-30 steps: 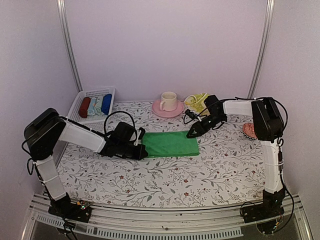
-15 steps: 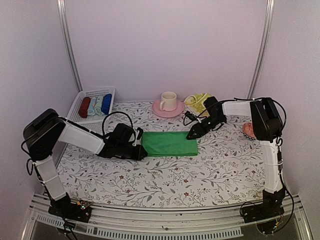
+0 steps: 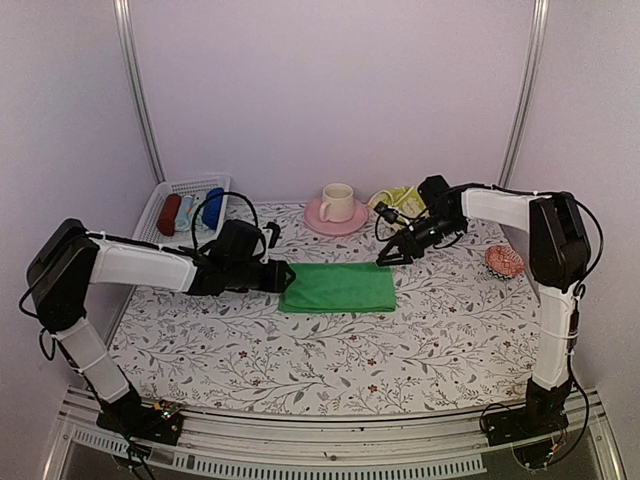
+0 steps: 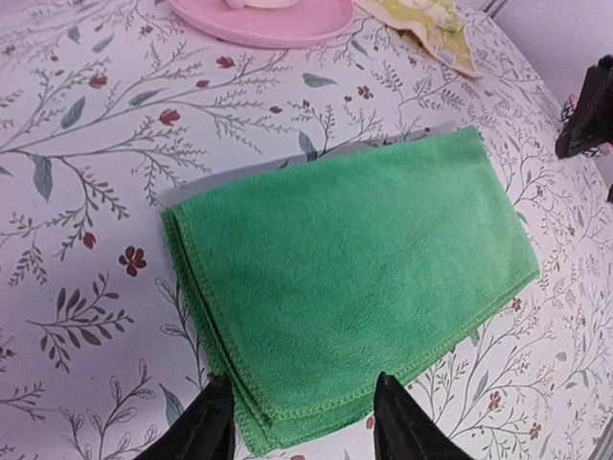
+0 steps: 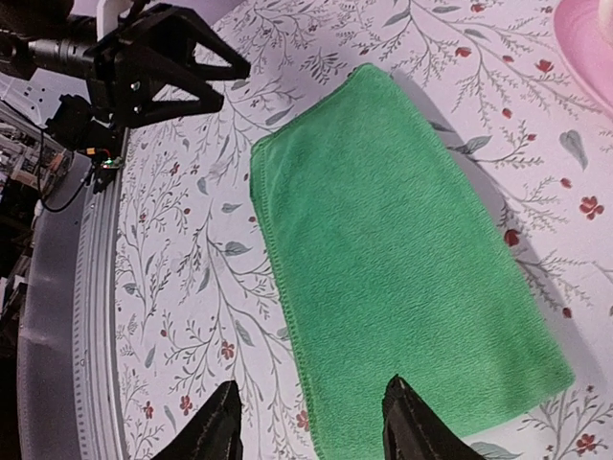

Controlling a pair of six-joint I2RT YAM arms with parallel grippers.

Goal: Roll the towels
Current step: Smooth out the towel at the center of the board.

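The plain green towel (image 3: pixel 340 287) lies folded flat in a rectangle in the middle of the table. My left gripper (image 3: pixel 285 274) hovers at its left end, open, both fingers straddling the near corner (image 4: pixel 299 414) with nothing held. My right gripper (image 3: pixel 386 259) hangs above the towel's near right corner, open and empty (image 5: pixel 311 402), with the towel (image 5: pixel 402 287) spread below it. The pale yellow towel (image 3: pixel 398 203) with green marks lies crumpled at the back, right of the saucer, and its edge shows in the left wrist view (image 4: pixel 426 24).
A white basket (image 3: pixel 172 232) at the back left holds dark red, pale blue and deep blue rolls. A pink saucer (image 3: pixel 336 222) with a cream cup stands at the back centre. A red patterned object (image 3: pixel 503 262) lies near the right arm.
My left gripper has opened, let go of the towel's left end and moved up and back. My right gripper has widened slightly and lifted off the right end.
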